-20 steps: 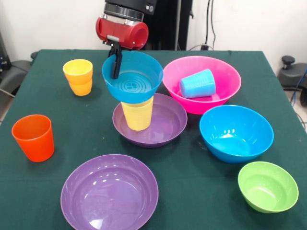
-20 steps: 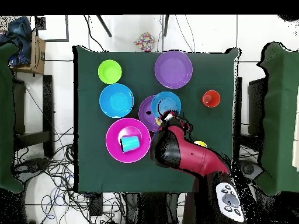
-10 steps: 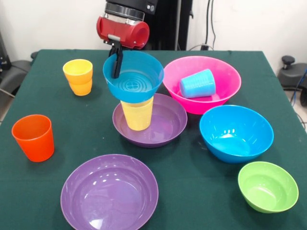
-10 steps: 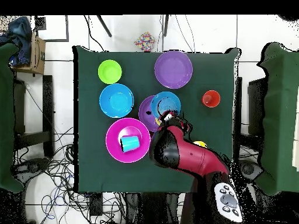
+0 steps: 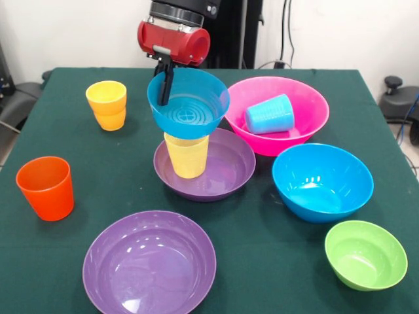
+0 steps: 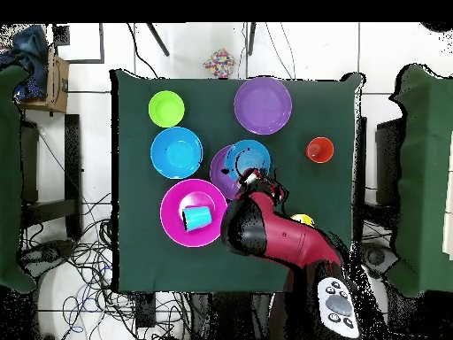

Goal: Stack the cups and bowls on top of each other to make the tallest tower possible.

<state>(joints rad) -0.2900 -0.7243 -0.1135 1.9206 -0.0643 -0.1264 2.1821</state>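
My gripper (image 5: 165, 91) is shut on the far-left rim of the small blue bowl (image 5: 190, 104), with one dark finger showing inside it. The bowl hangs slightly tilted right over the mouth of the pale yellow cup (image 5: 187, 156); I cannot tell whether they touch. That cup stands upright in a purple bowl (image 5: 229, 176). In the overhead view the arm covers part of this purple bowl, and the small blue bowl (image 6: 248, 159) shows beside my gripper (image 6: 251, 175).
A light blue cup (image 5: 270, 114) lies tipped in the pink bowl (image 5: 308, 118). The big blue bowl (image 5: 322, 180) and green bowl (image 5: 365, 254) sit at right. A second purple bowl (image 5: 149, 261) is in front. The orange cup (image 5: 46, 188) and stacked amber cups (image 5: 107, 104) stand at left.
The gripper has carried the small blue bowl a little to the right over the yellow cup. Nothing else has moved.
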